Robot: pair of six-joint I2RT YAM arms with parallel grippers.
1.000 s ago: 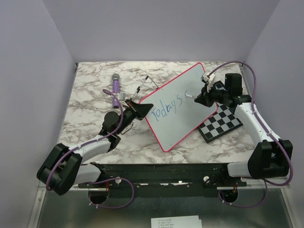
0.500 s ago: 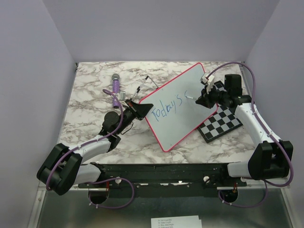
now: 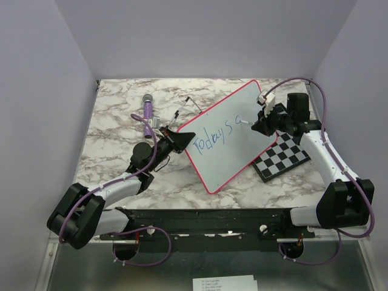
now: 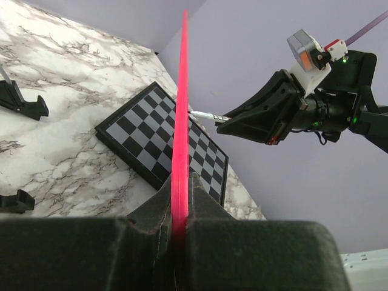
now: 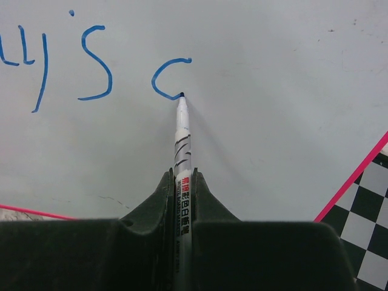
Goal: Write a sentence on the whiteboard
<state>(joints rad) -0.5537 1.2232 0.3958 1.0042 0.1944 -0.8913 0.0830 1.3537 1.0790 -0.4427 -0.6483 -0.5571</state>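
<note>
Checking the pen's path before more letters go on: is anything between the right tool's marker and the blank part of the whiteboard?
Nothing visible. The marker rests its tip on the whiteboard at the blue c, and the surface beyond it is bare. The left tool pinches the board's rim, away from the writing.
</note>
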